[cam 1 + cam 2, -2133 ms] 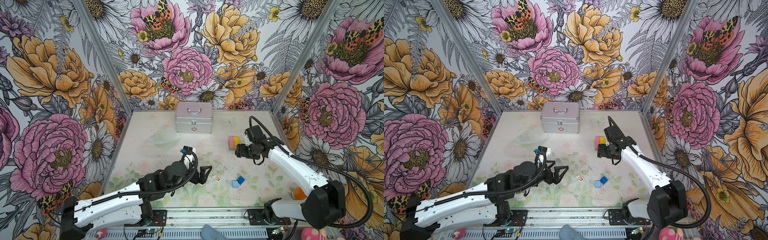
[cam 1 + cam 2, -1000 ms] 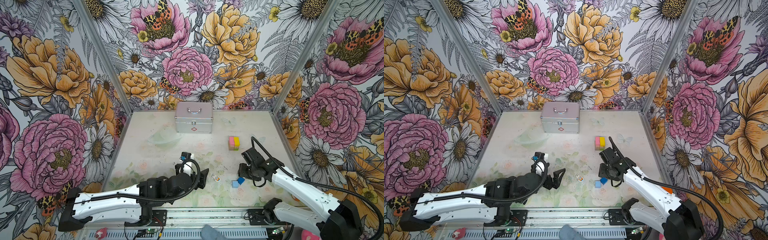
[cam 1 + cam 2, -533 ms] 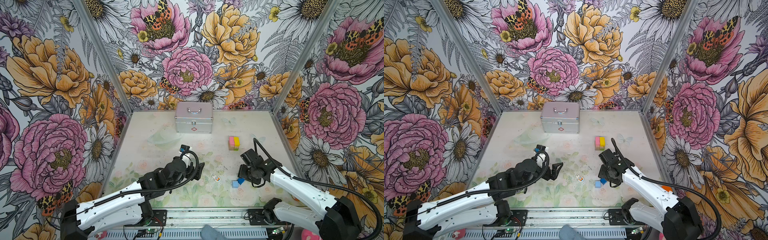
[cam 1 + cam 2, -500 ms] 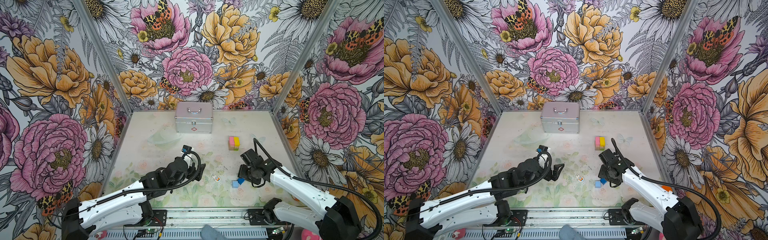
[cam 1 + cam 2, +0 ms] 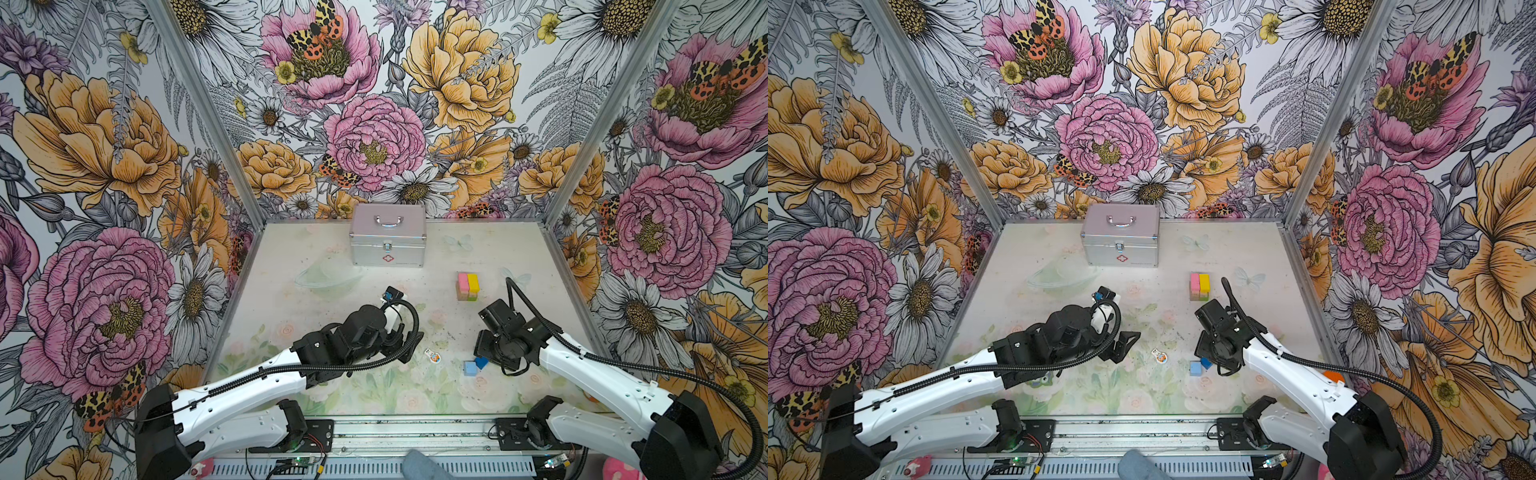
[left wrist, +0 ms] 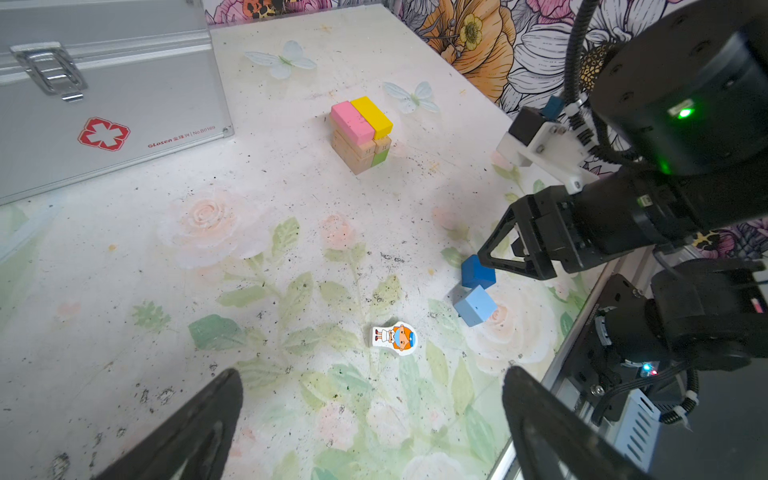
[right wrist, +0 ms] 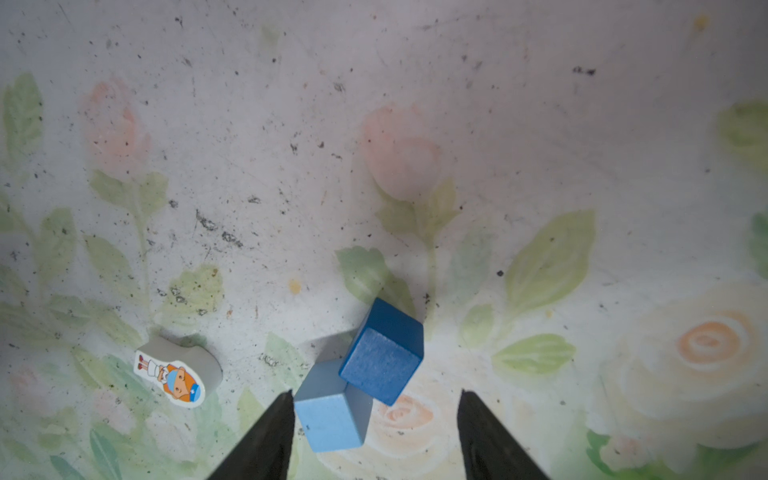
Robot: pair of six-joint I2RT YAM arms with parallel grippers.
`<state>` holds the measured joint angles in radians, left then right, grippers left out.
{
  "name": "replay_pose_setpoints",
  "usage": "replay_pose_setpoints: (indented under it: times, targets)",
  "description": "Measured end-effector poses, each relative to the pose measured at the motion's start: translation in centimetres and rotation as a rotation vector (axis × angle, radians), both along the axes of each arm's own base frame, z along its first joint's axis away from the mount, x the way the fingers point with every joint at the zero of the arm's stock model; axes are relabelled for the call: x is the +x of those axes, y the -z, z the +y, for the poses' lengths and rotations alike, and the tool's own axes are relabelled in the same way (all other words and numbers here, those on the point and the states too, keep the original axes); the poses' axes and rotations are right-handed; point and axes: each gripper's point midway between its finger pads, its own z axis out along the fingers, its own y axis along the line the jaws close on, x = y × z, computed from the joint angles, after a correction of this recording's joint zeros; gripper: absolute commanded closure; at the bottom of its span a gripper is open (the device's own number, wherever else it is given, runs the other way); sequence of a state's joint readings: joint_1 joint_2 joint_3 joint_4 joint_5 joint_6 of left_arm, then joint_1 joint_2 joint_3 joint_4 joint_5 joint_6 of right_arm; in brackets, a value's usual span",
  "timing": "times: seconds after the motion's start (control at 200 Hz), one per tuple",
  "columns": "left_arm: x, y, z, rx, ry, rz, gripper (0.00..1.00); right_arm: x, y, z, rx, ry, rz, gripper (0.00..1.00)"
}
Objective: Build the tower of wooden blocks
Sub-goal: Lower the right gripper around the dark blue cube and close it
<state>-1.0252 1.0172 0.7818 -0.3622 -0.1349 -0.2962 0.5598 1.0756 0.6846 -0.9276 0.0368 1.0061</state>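
Observation:
The tower (image 5: 468, 286) (image 5: 1199, 286) is a low stack at the right rear: a pink and a yellow block on tan and green ones (image 6: 361, 133). Near the front right lie a dark blue cube (image 7: 382, 353) (image 5: 481, 361) and a light blue cube (image 7: 330, 411) (image 5: 1195, 368), touching each other. My right gripper (image 7: 374, 399) (image 5: 1204, 353) hangs just above them, open; the light blue cube lies between its fingers, close to one, and the dark blue one just beyond the tips. A flat cartoon figure piece (image 6: 395, 338) (image 5: 433, 356) lies just beyond the tips of my left gripper (image 6: 370, 380) (image 5: 409, 347), which is wide open and empty.
A silver metal case (image 5: 387, 241) (image 6: 104, 104) stands closed at the back middle. Something small and orange (image 5: 1332, 376) shows by the right wall behind my right arm. The metal rail (image 5: 415, 424) runs along the front edge close to the blue cubes.
The right gripper came from the tower to the blue cubes and has held almost still for the last half second. The left arm has shifted a little, staying wide open.

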Motion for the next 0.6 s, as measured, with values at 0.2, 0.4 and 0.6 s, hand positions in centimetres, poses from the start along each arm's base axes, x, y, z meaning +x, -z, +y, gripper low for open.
replay_pose_setpoints:
  times: [0.2,0.4,0.6]
  targets:
    - [-0.23,0.07,-0.18,0.006,0.036,-0.001,0.01,-0.09,0.13,0.03,0.000,-0.001,0.008,0.35]
    - [-0.22,0.13,-0.22,0.008,0.045,0.000,0.01,-0.25,0.51,0.09,-0.008,-0.003,0.026,0.37]
    - [-0.14,0.22,-0.25,0.006,0.046,0.005,0.01,-0.55,0.92,0.05,-0.014,0.007,0.042,0.41]
